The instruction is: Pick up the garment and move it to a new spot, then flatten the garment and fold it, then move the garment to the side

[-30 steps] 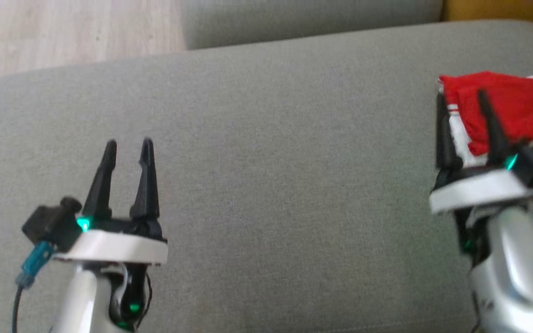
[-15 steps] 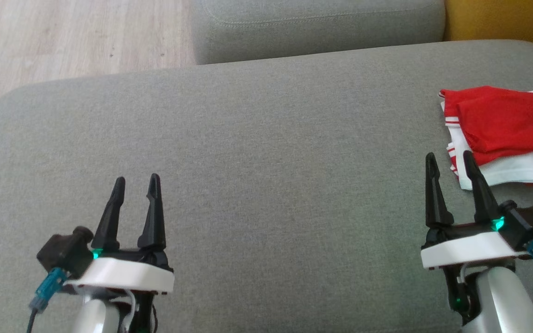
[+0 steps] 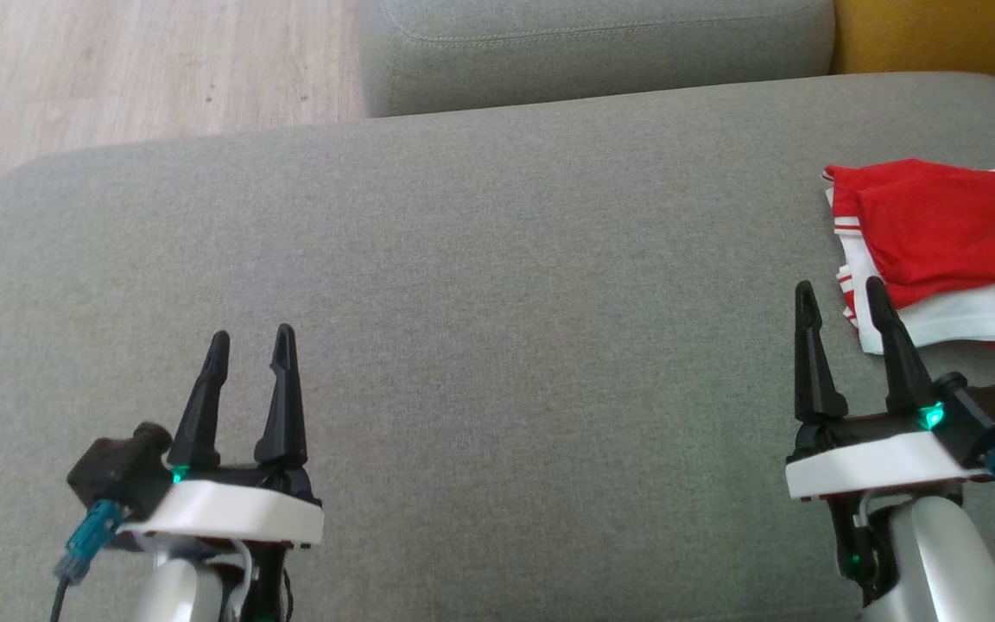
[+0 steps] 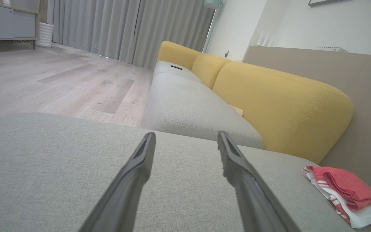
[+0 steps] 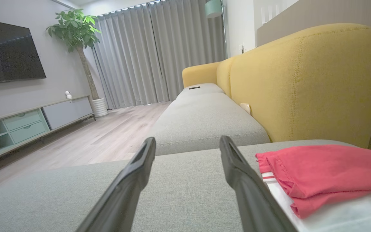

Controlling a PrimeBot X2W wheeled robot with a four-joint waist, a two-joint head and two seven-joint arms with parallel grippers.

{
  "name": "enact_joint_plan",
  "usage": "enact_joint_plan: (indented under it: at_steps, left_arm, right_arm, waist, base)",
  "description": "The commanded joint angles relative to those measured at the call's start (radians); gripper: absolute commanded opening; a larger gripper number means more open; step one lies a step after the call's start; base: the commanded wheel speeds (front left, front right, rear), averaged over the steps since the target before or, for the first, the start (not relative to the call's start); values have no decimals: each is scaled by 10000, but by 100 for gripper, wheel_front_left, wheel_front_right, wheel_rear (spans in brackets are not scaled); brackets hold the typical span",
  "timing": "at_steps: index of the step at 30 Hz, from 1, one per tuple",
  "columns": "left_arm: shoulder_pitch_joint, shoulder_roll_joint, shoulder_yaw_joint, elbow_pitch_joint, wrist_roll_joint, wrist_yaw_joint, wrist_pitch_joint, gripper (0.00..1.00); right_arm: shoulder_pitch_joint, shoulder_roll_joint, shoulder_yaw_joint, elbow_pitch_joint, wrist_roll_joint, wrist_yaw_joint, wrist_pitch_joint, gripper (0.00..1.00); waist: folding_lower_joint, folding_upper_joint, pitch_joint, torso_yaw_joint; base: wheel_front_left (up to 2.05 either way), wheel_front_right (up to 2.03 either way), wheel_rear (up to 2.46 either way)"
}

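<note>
Room: a living room with a pale wood floor [image 3: 117, 69], grey curtains [image 5: 140, 54], a dark television [image 5: 8, 54] on the wall and a potted plant [image 5: 72, 30] beside it
Surface: a broad grey sofa seat [image 3: 497, 259] with woven fabric; a second grey seat [image 3: 592, 52] adjoins its far edge, and a yellow backrest [image 5: 301, 80] rises past its far right corner
Clothing: the garment [image 3: 938, 233] is folded into a compact stack, a red layer on top and a white layer with red stripes beneath; it lies flat at the right edge of the sofa seat, in the far half
Left arm: the left gripper [image 3: 251, 335] is over the near left part of the sofa seat, fingers spread apart with nothing between them, pointing toward the far edge, well apart from the garment
Right arm: the right gripper [image 3: 839, 287] is over the near right part of the sofa seat, fingers parted and empty; its right finger tip is just beside the garment's near left corner, and whether they touch cannot be told
</note>
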Motion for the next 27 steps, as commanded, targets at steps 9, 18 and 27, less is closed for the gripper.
enact_joint_plan:
  at_steps: [9,18,27]
  left_arm:
    - [-453,89,316,-147,358,284,-49,100]
    - [-441,89,332,135,140,138,-49,100]
    - [-413,89,404,273,36,35,-49,100]
  right_arm:
    - [-199,-9,341,-397,107,-9,-93,100]
    - [-191,-9,363,-373,170,-9,-93,100]
    - [-172,-9,401,-319,217,-9,-93,100]
  waist:
    - [0,-1,52,-70]
    - [0,-1,39,-132]
    - [0,-1,23,-163]
  base:
    - [0,0,0]
    - [0,0,0]
    - [0,0,0]
